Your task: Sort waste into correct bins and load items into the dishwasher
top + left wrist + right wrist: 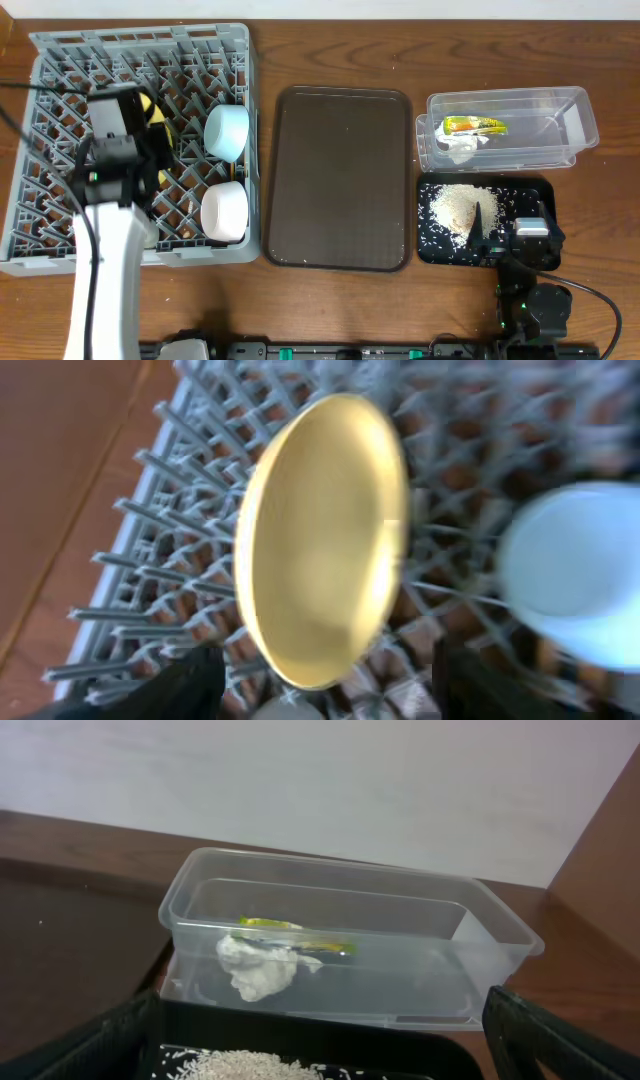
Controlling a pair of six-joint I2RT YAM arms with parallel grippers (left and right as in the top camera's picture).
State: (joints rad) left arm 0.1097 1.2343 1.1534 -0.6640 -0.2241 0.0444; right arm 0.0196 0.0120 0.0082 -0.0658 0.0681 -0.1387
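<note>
1. From above, we see the left hand (128, 122) over the grey dish rack (50, 215), at the left end of the worktop (330, 20). A bit of the yellow plate (152, 112) peeks out right under it. A light blue bowl (227, 131) and a white bowl (225, 210) sit in the rack too. The right hand (512, 225) is far off, over the black tray (530, 190) with the crumbs (458, 208). So the left hand is the near one for the plate.
2. From the left wrist, the plate (320, 540) stands on its edge between the rack's pegs and leans a little. Its long way runs up and away from the hand. The left hand (325, 685) is spread, with one finger on each side of the plate's low edge and a gap on both sides. We think it can pull straight back without bumping the plate.
3. From the right wrist, the right hand (320, 1055) is spread wide and holds nothing. In front of it sits the clear tub (430, 920) with the snack wrapper (300, 938) and the white tissue (255, 970) inside.
</note>
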